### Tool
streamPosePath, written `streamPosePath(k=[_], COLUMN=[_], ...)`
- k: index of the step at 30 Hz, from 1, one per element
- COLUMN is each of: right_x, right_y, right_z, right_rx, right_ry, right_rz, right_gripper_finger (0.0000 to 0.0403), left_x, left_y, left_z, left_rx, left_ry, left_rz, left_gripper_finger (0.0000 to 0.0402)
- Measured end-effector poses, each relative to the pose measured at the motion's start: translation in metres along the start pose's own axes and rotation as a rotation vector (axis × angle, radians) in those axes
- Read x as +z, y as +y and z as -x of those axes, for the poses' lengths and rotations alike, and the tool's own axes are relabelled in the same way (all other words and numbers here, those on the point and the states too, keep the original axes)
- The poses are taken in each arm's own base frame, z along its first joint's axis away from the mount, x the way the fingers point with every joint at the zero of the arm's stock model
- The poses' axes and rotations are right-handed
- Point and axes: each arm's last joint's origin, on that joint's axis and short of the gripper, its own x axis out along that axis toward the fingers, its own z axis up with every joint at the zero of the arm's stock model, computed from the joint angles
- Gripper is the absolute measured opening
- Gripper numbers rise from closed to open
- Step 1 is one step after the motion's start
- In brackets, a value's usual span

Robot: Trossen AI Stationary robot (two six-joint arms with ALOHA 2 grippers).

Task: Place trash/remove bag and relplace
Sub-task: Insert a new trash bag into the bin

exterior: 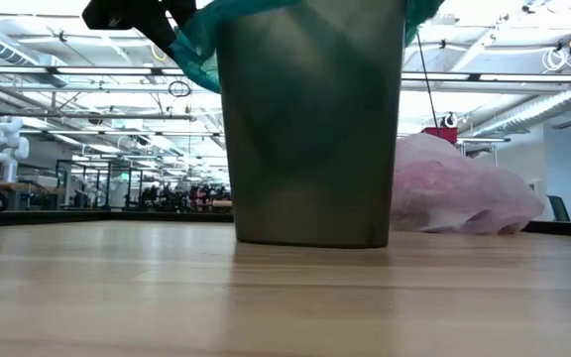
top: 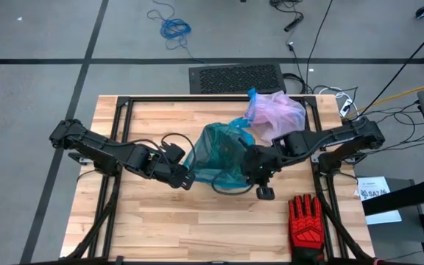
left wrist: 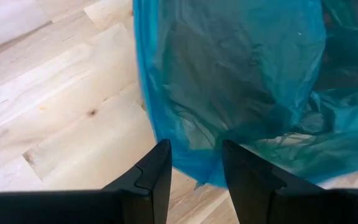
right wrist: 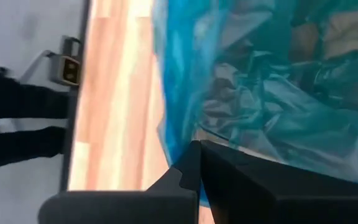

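Observation:
A dark bin (exterior: 310, 129) stands mid-table, lined with a teal-green bag (top: 219, 154) that spills over its rim. The pinkish bag (top: 277, 114) with its blue drawstring (top: 252, 96) lies bunched on the table's far right part, also in the low view (exterior: 464, 188). My left gripper (top: 188, 179) is at the teal bag's near left edge, part open around it. My right gripper (top: 263, 190) is shut at the bag's near right edge (right wrist: 176, 134). No trash shows. My left gripper has a hanging edge of the teal-green bag's rim (left wrist: 197, 168) between its two fingers (left wrist: 157, 177), coming slanting down from the table's left. In the low view the film (exterior: 191, 50) is drawn out from the bin's top toward the gripper. My right gripper's shut fingertips (right wrist: 194, 155) lie against the teal film; I cannot tell whether they touch or pinch it.
A red-and-black work glove (top: 305, 221) lies near the table's front right corner. Black frame rails (top: 124, 110) run along the table's left, far and right sides. Bare wood (top: 160, 228) lies in front of the bin.

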Motion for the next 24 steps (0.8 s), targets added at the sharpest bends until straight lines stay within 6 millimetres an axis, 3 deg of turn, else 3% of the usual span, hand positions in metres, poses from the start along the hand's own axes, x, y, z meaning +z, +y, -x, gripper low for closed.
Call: streamPosePath(k=[7,14,20,24], right_x=[-0.012,-0.017,-0.02,-0.016], right_y=[0.002,-0.009,-0.022,-0.017], right_z=[-0.021,-0.043,-0.057,-0.052], right_rx=[-0.122,-0.218,-0.186,-0.11], right_ry=[0.018,-0.056,-0.089,-0.086], right_rz=[-0.082,-0.202,-0.354,-0.381], right_gripper_finger=[0.0,0.0,0.0,0.0], left_x=[0.0,0.001,0.001,0.001], left_y=[0.004,0.005,0.005,0.005], left_z=[0.0,0.0,0.0,-0.001], left_rx=[0.039,0.056,0.056,0.058], left_ry=[-0.001,-0.014,-0.018,-0.017], left_rz=[-0.013,-0.014,-0.036,-0.071], left_gripper_finger=[0.0137,0.0137,0.0137,0.0137])
